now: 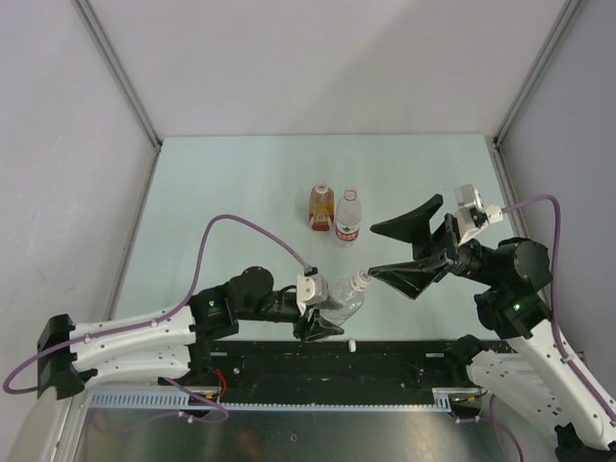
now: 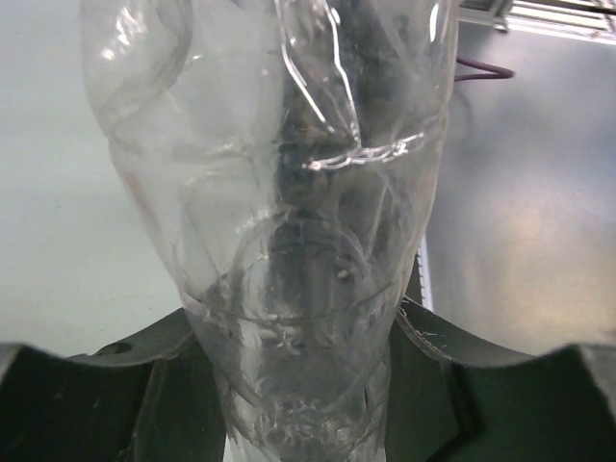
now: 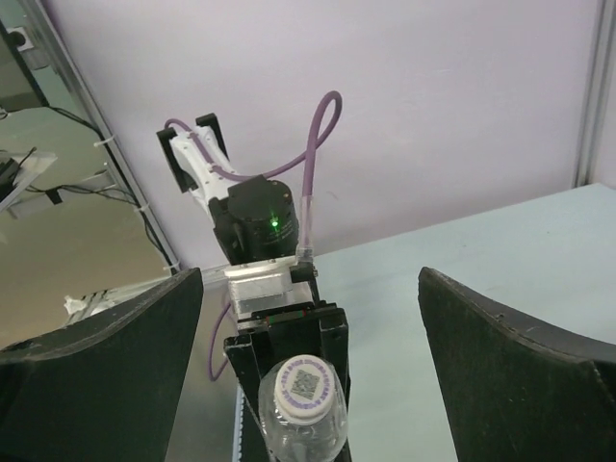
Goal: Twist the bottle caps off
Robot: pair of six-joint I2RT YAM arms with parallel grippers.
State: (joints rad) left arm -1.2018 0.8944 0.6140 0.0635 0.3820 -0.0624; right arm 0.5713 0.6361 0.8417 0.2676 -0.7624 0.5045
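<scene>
My left gripper (image 1: 322,310) is shut on the plain transparent bottle (image 1: 343,298) and holds it tilted, neck toward the right arm. In the left wrist view the bottle (image 2: 289,212) fills the frame between the dark fingers (image 2: 125,385). Its white cap (image 1: 361,279) is on the neck; in the right wrist view the cap (image 3: 307,383) bears a printed code. My right gripper (image 1: 372,251) is wide open, its lower finger tip close beside the cap, not touching. In the right wrist view the right gripper (image 3: 308,276) is open and the cap lies low between its fingers (image 3: 520,366).
The amber bottle with no cap (image 1: 321,206) and the red-and-white labelled bottle with no cap (image 1: 348,218) stand upright side by side at mid-table. A small white round object (image 1: 352,344) lies by the black rail near the front edge.
</scene>
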